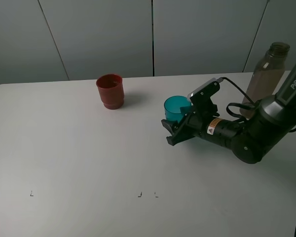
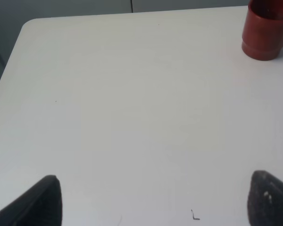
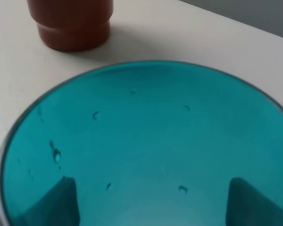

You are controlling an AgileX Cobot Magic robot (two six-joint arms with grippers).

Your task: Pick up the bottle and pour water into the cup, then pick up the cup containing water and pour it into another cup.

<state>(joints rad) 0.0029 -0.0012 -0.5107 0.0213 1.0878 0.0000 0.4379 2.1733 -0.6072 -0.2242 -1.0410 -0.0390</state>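
The teal translucent cup (image 1: 176, 108) is right of the table's middle, and my right gripper (image 1: 180, 122) is shut on it. In the right wrist view the cup (image 3: 146, 141) fills the frame, droplets cling to its inner wall, and both fingers (image 3: 61, 200) show through its sides. The red-brown cup (image 1: 110, 91) stands upright to the far left of it, also seen as the red cup (image 3: 70, 23) and the red cup (image 2: 266, 30). The smoky bottle (image 1: 266, 79) stands uncapped at the far right, behind the right arm. My left gripper (image 2: 158, 202) hangs open over bare table.
The white table (image 1: 79, 148) runs back to a grey panelled wall. Small black marks (image 1: 139, 194) sit near the front edge. A black cable (image 1: 237, 94) loops from the right wrist towards the bottle. The left arm is outside the exterior high view.
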